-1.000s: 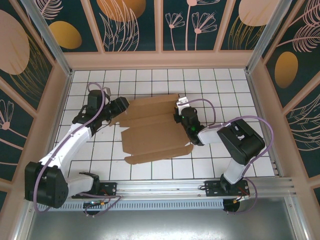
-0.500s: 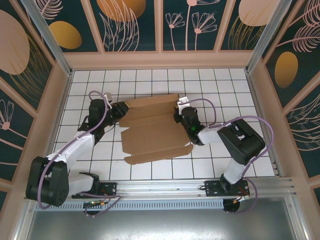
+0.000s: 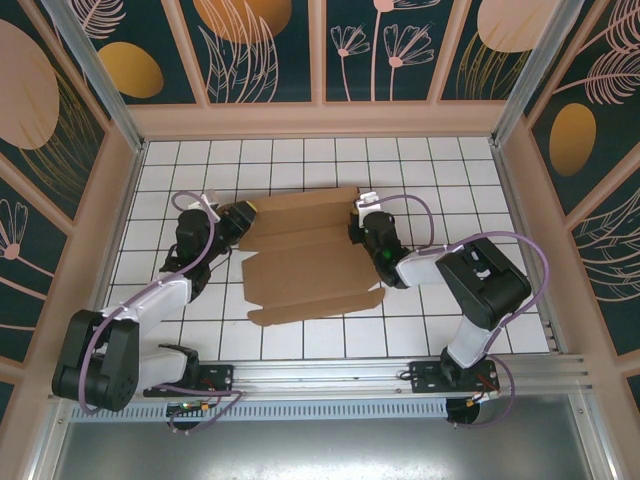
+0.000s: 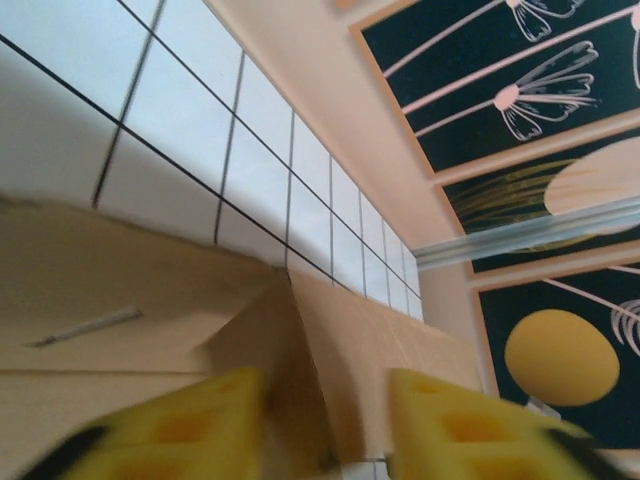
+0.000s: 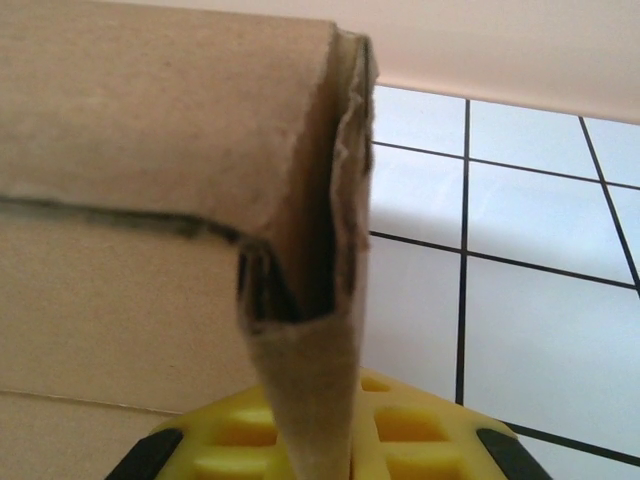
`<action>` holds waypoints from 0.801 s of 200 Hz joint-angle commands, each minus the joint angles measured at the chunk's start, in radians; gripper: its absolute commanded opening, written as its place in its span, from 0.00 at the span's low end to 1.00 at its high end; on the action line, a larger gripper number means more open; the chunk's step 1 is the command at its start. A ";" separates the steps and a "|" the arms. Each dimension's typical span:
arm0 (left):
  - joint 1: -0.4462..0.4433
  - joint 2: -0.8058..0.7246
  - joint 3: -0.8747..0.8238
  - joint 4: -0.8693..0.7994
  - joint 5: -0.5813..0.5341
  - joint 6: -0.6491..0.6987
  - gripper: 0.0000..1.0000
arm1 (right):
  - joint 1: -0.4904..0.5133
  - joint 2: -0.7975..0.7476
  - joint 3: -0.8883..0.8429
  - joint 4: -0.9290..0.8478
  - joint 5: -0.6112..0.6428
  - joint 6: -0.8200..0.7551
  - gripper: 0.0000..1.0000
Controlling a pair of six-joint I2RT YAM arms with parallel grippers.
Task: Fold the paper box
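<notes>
The box [image 3: 310, 255] lies as an open sheet in the middle of the table [image 3: 450, 170]. The right claw [image 3: 357, 222] is clenched on a raised flap [image 5: 300, 330] at its far right corner. The left claw [image 3: 243, 214], at the far left corner, seems released: its fingers [image 4: 190, 430] stand apart around another flap.

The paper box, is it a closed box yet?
No, the paper box lies spread out as a wide, mostly flat sheet on the table.
</notes>
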 commanded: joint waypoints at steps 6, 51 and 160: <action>0.024 -0.089 0.024 -0.109 -0.096 0.085 0.58 | -0.024 -0.046 0.011 -0.060 0.060 0.031 0.12; 0.025 -0.089 -0.008 -0.166 -0.052 0.081 0.23 | -0.029 -0.060 0.005 -0.073 0.072 0.029 0.11; -0.018 0.169 0.006 -0.225 -0.139 0.147 0.10 | -0.030 -0.039 0.017 -0.085 0.047 0.042 0.10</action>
